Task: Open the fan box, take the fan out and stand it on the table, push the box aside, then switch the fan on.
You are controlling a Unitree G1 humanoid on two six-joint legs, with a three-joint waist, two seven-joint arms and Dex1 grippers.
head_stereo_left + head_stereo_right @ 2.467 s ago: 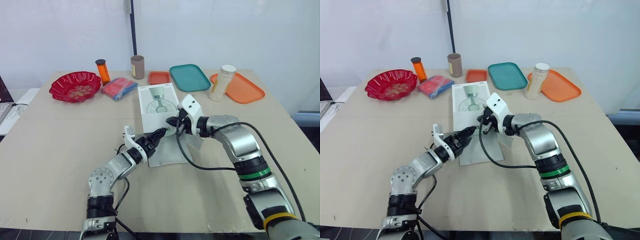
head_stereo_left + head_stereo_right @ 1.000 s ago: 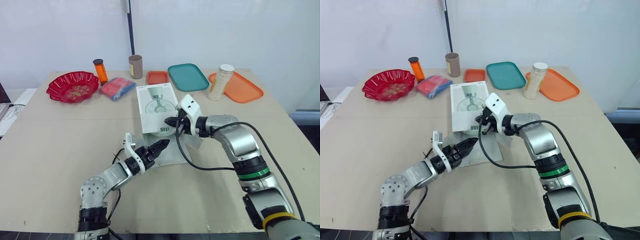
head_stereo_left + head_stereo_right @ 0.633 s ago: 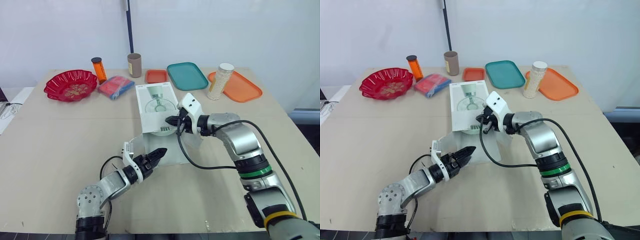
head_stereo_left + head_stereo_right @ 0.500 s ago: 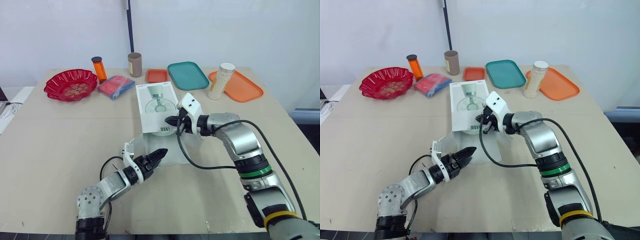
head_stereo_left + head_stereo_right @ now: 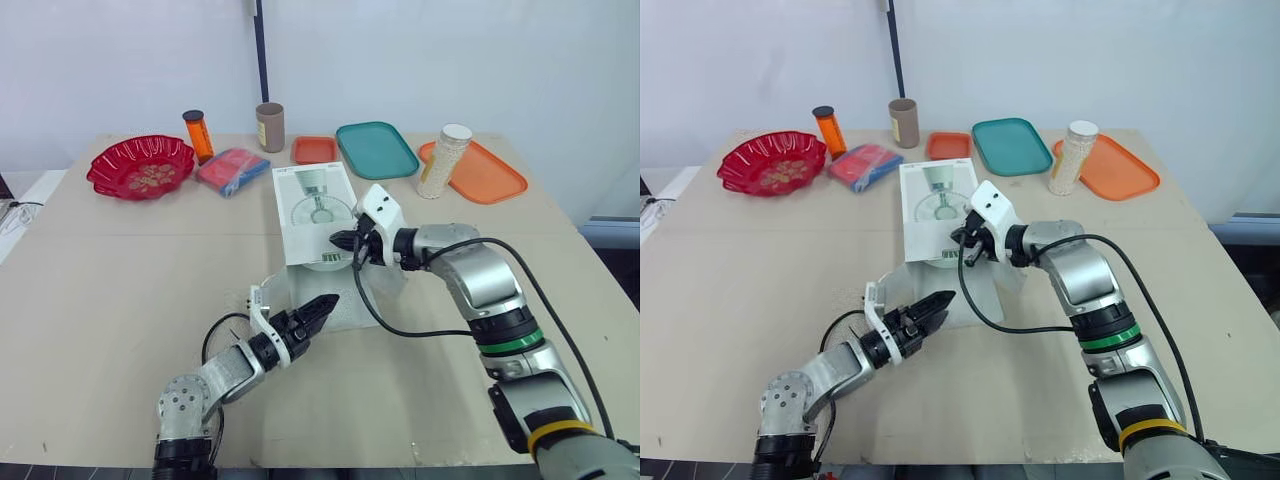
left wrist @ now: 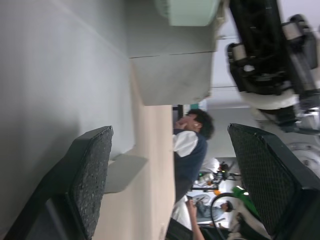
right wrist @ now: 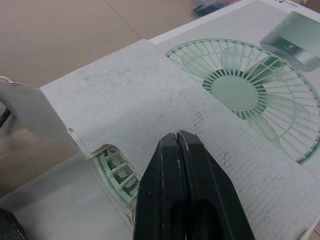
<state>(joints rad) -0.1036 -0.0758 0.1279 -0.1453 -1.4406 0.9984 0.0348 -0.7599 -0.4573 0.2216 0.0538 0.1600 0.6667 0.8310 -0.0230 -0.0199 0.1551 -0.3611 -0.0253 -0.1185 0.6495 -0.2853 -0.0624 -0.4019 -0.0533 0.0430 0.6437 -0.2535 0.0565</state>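
The white fan box lies flat mid-table, a green fan printed on its lid. Its near end stands open, with flaps spread on the table and one side flap raised. My right gripper is shut, its tips resting on a white flap at the open end. Under that flap the fan's green grille peeks out. My left gripper is open at the near left of the opening, pointing at the box. Its pads have nothing between them.
Along the far edge stand a red bowl, an orange bottle, a blue-red packet, a brown cup, a small orange tray, a teal tray, a white jar and an orange tray.
My left gripper drew back from the box toward the near edge, and the left side flap came up. Over the last half second it edged slightly forward. The right gripper stayed put.
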